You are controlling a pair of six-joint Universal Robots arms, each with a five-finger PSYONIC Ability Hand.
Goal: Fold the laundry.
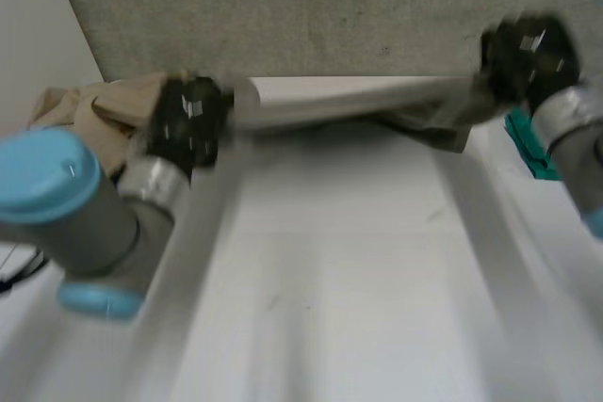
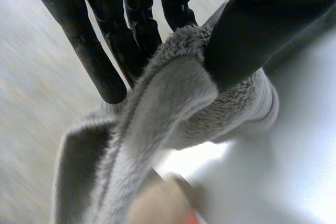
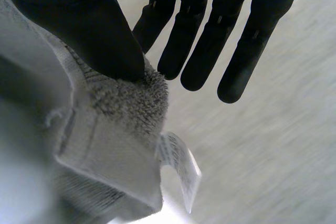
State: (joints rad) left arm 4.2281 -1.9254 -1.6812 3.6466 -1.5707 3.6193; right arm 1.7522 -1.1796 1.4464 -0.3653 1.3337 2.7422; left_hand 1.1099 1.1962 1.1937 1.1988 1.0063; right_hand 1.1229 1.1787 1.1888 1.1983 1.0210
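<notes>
A grey-white towel (image 1: pixel 358 101) hangs stretched between my two hands above the far side of the white table (image 1: pixel 330 280). My left hand (image 1: pixel 188 120) holds its left end. In the left wrist view the thumb (image 2: pixel 262 19) pinches the fluffy towel edge (image 2: pixel 173 108) against straight fingers (image 2: pixel 94 40). My right hand (image 1: pixel 528 54) holds the right end. There the thumb (image 3: pixel 89 24) presses a towel corner (image 3: pixel 105 129) against the fingers (image 3: pixel 210 40), and a white label (image 3: pixel 178 166) dangles below the corner.
A heap of tan cloth (image 1: pixel 94 105) lies at the table's far left, behind my left arm, and shows below the towel as tan cloth (image 2: pixel 163 203). A teal cloth (image 1: pixel 528 143) lies at the right edge under my right wrist. A grey wall (image 1: pixel 330 7) stands behind.
</notes>
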